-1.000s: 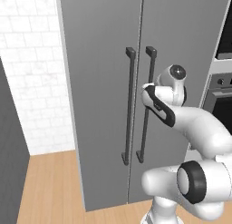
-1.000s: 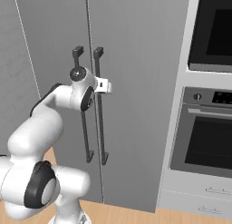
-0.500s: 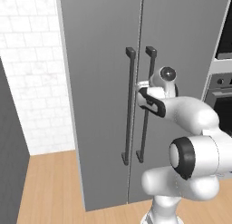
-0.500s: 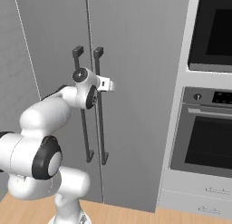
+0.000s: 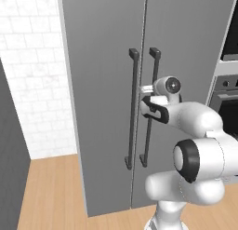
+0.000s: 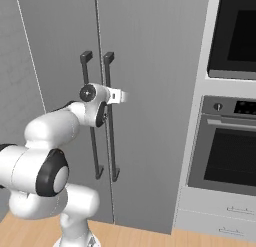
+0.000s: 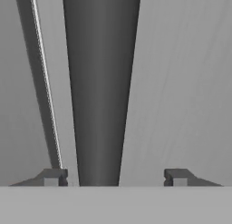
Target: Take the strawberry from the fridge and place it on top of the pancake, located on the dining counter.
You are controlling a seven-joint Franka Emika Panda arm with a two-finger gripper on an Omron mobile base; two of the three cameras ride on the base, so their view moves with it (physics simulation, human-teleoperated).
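The tall grey fridge (image 5: 107, 61) stands shut, its two dark vertical bar handles side by side at the door seam. My gripper (image 5: 145, 89) reaches out level at the right door's handle (image 5: 151, 108), about a third of the way down the bar. From the other side the gripper (image 6: 121, 96) sits just past that handle (image 6: 109, 121). In the hand view the dark bar (image 7: 102, 82) runs between my open fingertips (image 7: 53, 176), closer to the left one, and neither touches it. The strawberry, the pancake and the dining counter are out of view.
A built-in oven stack (image 6: 230, 156) with a drawer below stands right of the fridge. A white brick wall (image 5: 32, 75) and a dark panel (image 5: 9, 154) lie to its left. Light wood floor (image 5: 51, 192) runs in front.
The hand has moved closer to the fridge doors and slightly lower, onto the right handle. The elbow has swung forward. The doors have stayed shut.
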